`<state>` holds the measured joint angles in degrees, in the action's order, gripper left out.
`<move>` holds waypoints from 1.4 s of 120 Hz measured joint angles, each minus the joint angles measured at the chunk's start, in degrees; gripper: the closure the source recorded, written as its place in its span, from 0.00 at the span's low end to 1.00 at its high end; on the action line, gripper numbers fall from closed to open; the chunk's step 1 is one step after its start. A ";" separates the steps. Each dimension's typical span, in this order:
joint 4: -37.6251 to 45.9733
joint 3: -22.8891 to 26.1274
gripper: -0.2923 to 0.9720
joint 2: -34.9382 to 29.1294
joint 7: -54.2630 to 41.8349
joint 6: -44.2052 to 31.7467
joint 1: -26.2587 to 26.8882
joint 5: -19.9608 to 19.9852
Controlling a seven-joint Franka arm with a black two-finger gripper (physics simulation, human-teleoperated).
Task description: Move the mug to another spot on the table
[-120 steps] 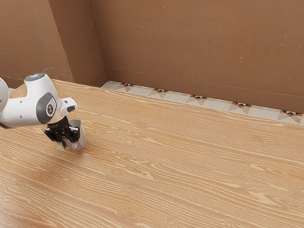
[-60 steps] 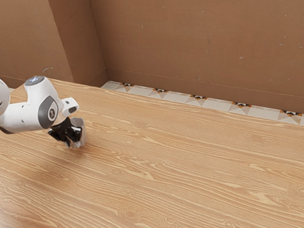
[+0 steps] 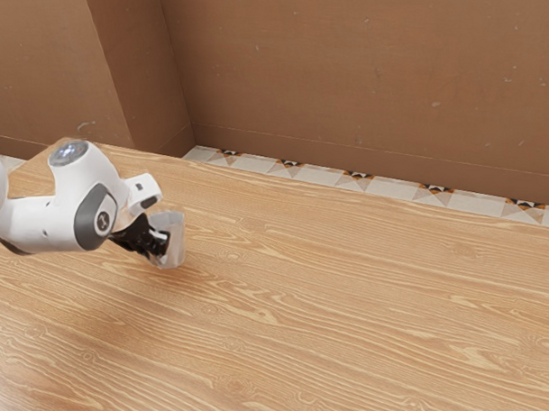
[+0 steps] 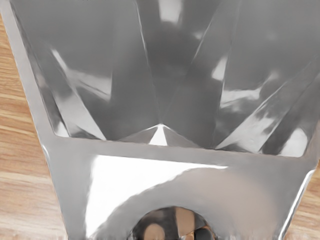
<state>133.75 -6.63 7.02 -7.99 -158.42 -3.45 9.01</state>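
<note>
The mug (image 3: 171, 238) is a shiny silver faceted cup, near the exterior view's left on the wooden table (image 3: 368, 292). My gripper (image 3: 150, 239) reaches down from the white arm and is shut on the mug's rim side nearest the arm. The mug leans slightly, with its base at or just above the tabletop; I cannot tell which. In the wrist view the mug's (image 4: 160, 95) mirrored inner facets sit right under my hand, with wood grain (image 4: 20, 160) beside it.
The table's far edge runs along a strip of patterned floor tiles (image 3: 346, 178) below brown walls (image 3: 360, 67). A wall corner (image 3: 135, 75) stands behind the arm. Bare wood stretches toward the exterior view's right.
My hand has carried the mug a short way toward the exterior view's right, and the arm's wrist has turned and come lower over the table.
</note>
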 joint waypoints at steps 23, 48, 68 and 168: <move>5.72 0.11 0.73 -1.75 -0.06 -5.74 4.24 3.03; 8.83 0.10 0.74 -1.46 -0.17 -10.30 8.36 5.61; 11.65 0.10 0.74 -2.17 -0.25 -12.85 11.90 6.64; 15.67 -0.42 0.26 -9.55 -1.25 -14.75 16.99 6.92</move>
<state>149.43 -7.05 -2.52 -9.24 -173.18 13.54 15.93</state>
